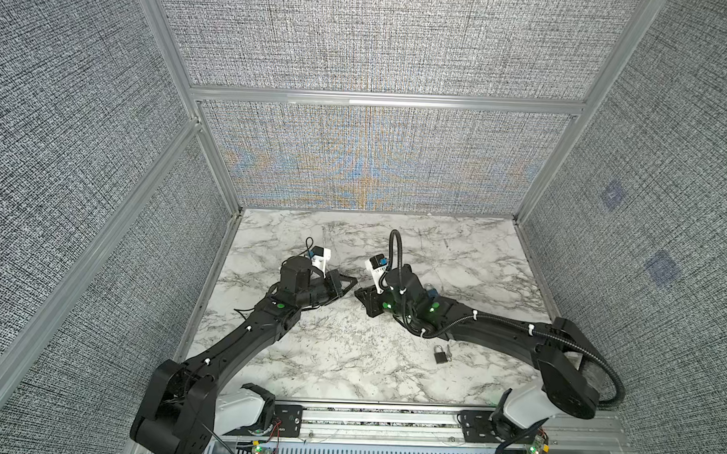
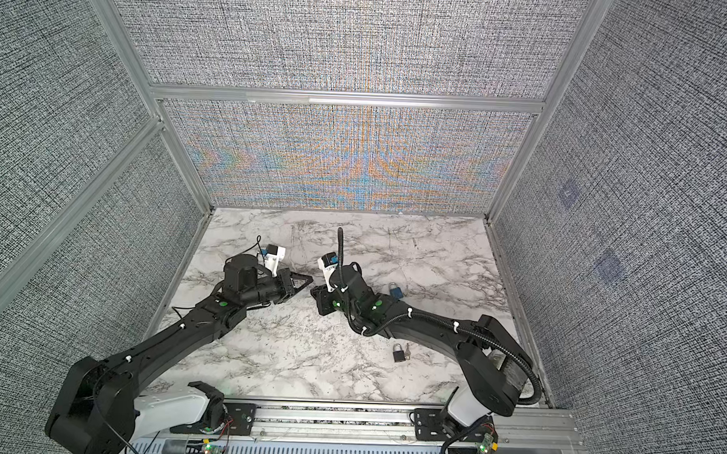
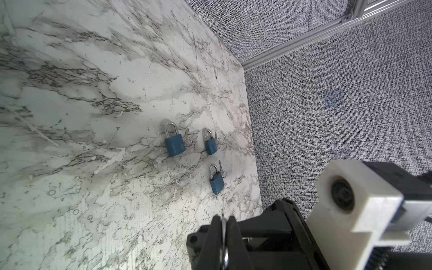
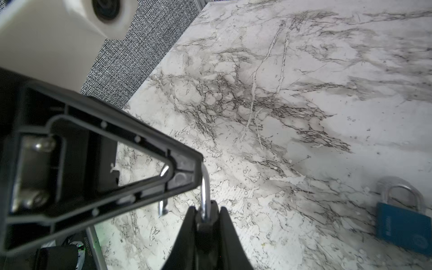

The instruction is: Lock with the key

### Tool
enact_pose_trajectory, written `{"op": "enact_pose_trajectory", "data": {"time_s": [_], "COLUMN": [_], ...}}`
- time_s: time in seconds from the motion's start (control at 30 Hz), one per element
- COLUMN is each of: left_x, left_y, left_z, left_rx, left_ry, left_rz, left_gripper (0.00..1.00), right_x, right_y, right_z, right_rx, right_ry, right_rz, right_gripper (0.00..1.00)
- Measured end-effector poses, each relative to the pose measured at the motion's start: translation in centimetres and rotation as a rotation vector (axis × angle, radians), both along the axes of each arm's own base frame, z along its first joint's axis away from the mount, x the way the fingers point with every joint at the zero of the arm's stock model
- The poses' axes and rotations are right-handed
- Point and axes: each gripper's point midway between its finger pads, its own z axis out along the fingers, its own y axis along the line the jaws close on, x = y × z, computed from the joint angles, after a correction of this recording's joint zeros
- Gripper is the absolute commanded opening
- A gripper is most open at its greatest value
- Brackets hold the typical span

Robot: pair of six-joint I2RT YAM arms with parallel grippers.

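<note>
Marble table (image 1: 328, 360) is carrying it all. In the left wrist view three blue ones are lying flat out toward the wall: padlock (image 3: 174, 146), second padlock (image 3: 211, 147), third padlock (image 3: 217, 182), each having a key (image 3: 187, 138) sitting just beside it. In a top view a dark-looking padlock (image 1: 441, 356) is lying front right, its key just beside.

The black left arm (image 1: 241, 340) and right arm (image 1: 499, 336) have white base housings (image 1: 239, 406), green lights (image 1: 280, 305) and white cable ties (image 1: 249, 329).
</note>
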Motion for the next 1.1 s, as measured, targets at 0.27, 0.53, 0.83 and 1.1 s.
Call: {"op": "enact_pose_trajectory", "data": {"time_s": [0.27,0.53,0.83,1.1], "left_x": [-0.1,-0.1,-0.8,-2.3], "left_y": [0.0,0.0,-0.2,-0.3], "left_z": [0.3,0.5,1.1,3.2], "left_rx": [-0.003,0.055,0.097,0.090], "left_ry": [-0.011,-0.038,-0.107,-0.209], "left_rz": [-0.005,-0.043,-0.114,-0.182], "left_gripper": [0.07,0.43,0.44,0.42], "right_x": [-0.2,-1.1,-3.8,-5.2], "right_y": [-0.3,-1.2,-2.2,-2.7], "right_z": [0.5,1.4,2.5,4.5], "right_rx": [0.057,0.186,0.242,0.304], "right_ry": [0.037,0.165,0.256,0.291], "right_rz": [0.035,0.137,0.239,0.331], "right_gripper": [0.00,0.00,0.00,0.00]}}
